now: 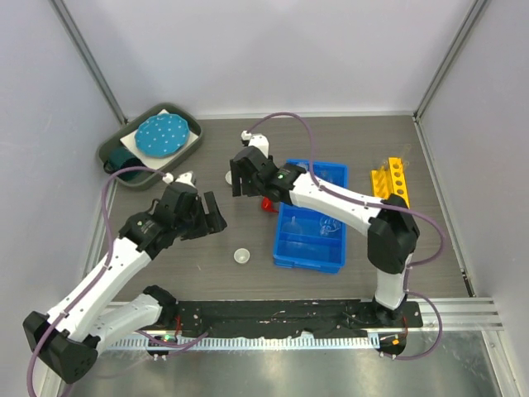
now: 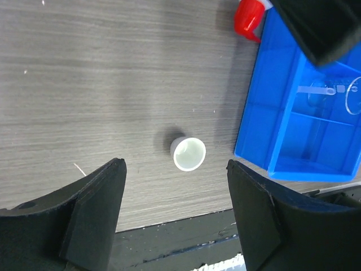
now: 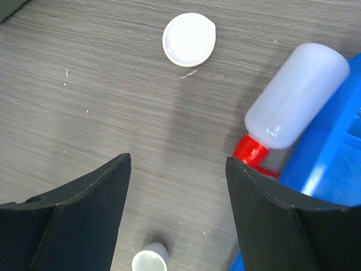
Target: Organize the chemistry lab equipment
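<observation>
Left gripper [image 2: 175, 166] hangs over the table [image 1: 273, 149], jaws wide, nothing gripped; small white cup [image 2: 188, 153] stands upright on the wood below, in line with the gap between the fingers but touching neither; blue divided bin [image 2: 254, 113] at 3 o'clock of the cup, apart from it; clear glassware [image 2: 324, 90] lies in the bin, exact pieces hard to tell; right gripper [image 3: 179, 160] also hangs with jaws wide and empty, out at 12 o'clock of the cup; flat white dish [image 3: 189, 39] on the table just beyond the right gripper; translucent bottle [image 3: 296, 99] lies on its side against the bin's outer left wall, red cap [image 3: 251, 149] toward the near side; yellow holed rack [image 1: 390, 178] at 2 o'clock of the bin, just beside it; dark green tray [image 1: 111, 153] with teal dotted disc [image 1: 161, 135] at the table's 10 o'clock corner.
</observation>
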